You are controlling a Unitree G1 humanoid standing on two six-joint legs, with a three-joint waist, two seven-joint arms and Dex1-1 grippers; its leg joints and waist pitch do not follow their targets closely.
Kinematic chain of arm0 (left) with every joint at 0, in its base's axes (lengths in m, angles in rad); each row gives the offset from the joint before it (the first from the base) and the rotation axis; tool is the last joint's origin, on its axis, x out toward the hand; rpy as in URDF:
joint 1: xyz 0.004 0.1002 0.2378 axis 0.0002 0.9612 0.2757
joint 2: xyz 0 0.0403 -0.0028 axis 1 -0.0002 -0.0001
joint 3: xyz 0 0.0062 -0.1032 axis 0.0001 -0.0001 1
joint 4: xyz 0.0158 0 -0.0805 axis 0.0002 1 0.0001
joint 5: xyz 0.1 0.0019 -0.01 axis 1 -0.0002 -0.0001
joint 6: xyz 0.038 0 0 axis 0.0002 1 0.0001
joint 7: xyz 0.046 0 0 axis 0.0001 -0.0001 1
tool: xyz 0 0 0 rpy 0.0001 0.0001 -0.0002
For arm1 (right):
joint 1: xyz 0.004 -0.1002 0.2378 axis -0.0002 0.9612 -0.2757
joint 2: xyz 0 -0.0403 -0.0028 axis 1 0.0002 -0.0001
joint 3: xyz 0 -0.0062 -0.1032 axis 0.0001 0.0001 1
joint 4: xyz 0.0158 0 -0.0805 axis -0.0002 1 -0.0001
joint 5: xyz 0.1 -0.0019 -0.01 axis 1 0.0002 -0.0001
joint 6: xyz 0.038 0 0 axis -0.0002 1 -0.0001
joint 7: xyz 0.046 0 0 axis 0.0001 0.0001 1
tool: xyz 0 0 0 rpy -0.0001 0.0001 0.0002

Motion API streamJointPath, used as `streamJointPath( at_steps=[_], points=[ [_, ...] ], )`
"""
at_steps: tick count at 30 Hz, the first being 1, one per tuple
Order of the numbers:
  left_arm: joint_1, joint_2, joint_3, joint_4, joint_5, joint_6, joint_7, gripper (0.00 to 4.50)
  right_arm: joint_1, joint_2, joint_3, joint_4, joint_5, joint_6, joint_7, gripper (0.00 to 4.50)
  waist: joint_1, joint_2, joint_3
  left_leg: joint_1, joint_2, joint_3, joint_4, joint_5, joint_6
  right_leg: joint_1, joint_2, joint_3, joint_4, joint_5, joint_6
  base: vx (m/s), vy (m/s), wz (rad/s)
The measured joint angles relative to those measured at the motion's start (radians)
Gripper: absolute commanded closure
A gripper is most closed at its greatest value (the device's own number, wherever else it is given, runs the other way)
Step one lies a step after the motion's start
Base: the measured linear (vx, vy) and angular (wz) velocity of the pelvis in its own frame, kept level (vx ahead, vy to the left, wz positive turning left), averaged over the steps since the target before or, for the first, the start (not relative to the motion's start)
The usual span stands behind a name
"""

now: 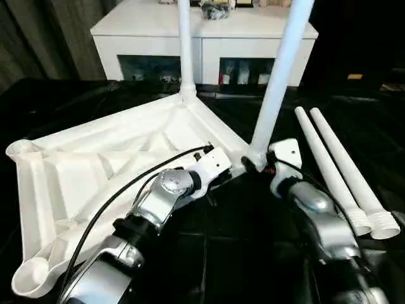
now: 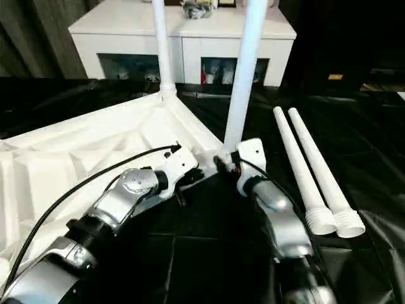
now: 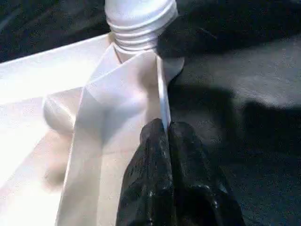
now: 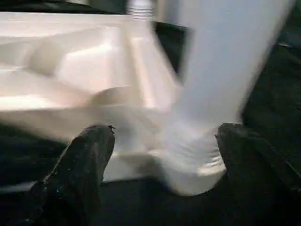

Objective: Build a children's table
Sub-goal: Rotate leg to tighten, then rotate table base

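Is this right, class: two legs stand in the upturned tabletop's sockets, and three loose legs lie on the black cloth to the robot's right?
Not quite. The left eye view shows two loose legs lying side by side on the black cloth, not three. The rest holds: two legs stand in sockets of the upturned tabletop.

No readable text, labels, brands or numbers (anywhere in view).
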State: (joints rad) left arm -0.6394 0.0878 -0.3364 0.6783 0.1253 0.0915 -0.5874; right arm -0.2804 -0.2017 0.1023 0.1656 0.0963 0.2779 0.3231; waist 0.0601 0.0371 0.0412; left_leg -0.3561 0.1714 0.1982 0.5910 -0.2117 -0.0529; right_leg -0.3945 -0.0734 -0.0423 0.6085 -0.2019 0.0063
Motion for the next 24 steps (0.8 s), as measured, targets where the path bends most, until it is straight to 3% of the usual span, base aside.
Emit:
streamJointPath(
  at_steps=[1, 3, 6, 10, 12, 16, 19, 22, 24],
  points=[
    [0.0, -0.003, 0.012, 0.0, -0.011, -0.003, 0.0, 4.06, 0.003, 0.001, 0.008, -0.004, 0.0, 0.004, 0.006, 0.64, 0.0, 0.0, 0.0, -0.004, 0.0, 0.0, 0.0, 0.0, 0.0, -0.005, 0.0, 0.0, 0.001, 0.003, -0.004, 0.0, 0.0, 0.0],
    [0.018, -0.016, 0.057, -0.027, -0.063, -0.016, 0.002, 3.95, 0.005, 0.002, 0.011, -0.012, -0.003, 0.014, 0.0, 0.64, 0.001, -0.002, 0.002, -0.013, 0.001, 0.0, 0.001, 0.003, 0.003, -0.012, 0.0, -0.002, 0.001, 0.004, -0.005, 0.0, 0.0, 0.0],
    [0.052, -0.006, 0.102, -0.121, -0.12, 0.001, 0.001, 3.71, 0.005, 0.002, 0.008, -0.049, -0.003, 0.031, -0.008, 0.64, -0.001, -0.002, 0.002, -0.016, 0.001, 0.0, 0.003, 0.007, 0.009, -0.013, 0.0, -0.002, 0.0, 0.003, -0.005, 0.0, 0.0, 0.0],
    [0.126, 0.082, 0.177, -0.329, -0.179, 0.102, -0.025, 3.5, 0.016, -0.013, 0.008, -0.076, -0.002, 0.046, 0.018, 0.64, -0.007, -0.002, 0.002, -0.018, 0.001, 0.0, 0.003, 0.006, 0.014, -0.014, 0.0, -0.003, -0.002, 0.002, -0.006, 0.0, 0.0, 0.0],
    [0.18, 0.141, 0.226, -0.417, -0.2, 0.165, -0.036, 3.17, 0.02, -0.018, 0.013, -0.093, 0.004, 0.051, 0.037, 0.64, -0.01, -0.002, 0.002, -0.017, 0.002, 0.0, 0.003, 0.006, 0.014, -0.014, 0.0, -0.003, -0.002, 0.002, -0.006, 0.0, 0.0, 0.0],
    [0.257, 0.282, 0.365, -0.465, -0.175, 0.226, 0.015, 3.07, 0.036, -0.033, 0.032, -0.125, 0.02, 0.065, 0.09, 0.64, -0.017, -0.006, 0.004, -0.017, 0.003, 0.0, 0.003, 0.004, 0.007, -0.014, 0.001, -0.003, 0.0, 0.002, -0.006, 0.0, 0.0, 0.0],
    [0.289, 0.382, 0.502, -0.443, -0.136, 0.23, 0.126, 2.79, 0.038, -0.04, 0.067, -0.125, 0.03, 0.065, 0.145, 0.64, -0.019, -0.01, 0.007, -0.015, 0.002, 0.0, 0.004, 0.004, 0.007, -0.012, 0.001, -0.003, 0.0, 0.002, -0.006, 0.0, 0.0, 0.0],
    [0.324, 0.451, 0.576, -0.429, -0.092, 0.228, 0.218, 2.59, 0.028, -0.042, 0.093, -0.125, 0.05, 0.065, 0.2, 0.64, -0.015, -0.013, 0.006, -0.013, 0.002, 0.0, 0.005, 0.004, 0.007, -0.01, 0.001, -0.002, 0.0, 0.002, -0.006, 0.0, 0.0, 0.0],
    [0.364, 0.509, 0.65, -0.41, -0.052, 0.243, 0.291, 2.37, 0.024, -0.046, 0.11, -0.123, 0.058, 0.065, 0.237, 0.64, -0.017, -0.02, 0.007, -0.013, 0.002, 0.0, 0.004, 0.004, 0.007, -0.01, 0.001, -0.002, 0.0, 0.002, -0.006, 0.0, 0.0, 0.0]
  ],
)
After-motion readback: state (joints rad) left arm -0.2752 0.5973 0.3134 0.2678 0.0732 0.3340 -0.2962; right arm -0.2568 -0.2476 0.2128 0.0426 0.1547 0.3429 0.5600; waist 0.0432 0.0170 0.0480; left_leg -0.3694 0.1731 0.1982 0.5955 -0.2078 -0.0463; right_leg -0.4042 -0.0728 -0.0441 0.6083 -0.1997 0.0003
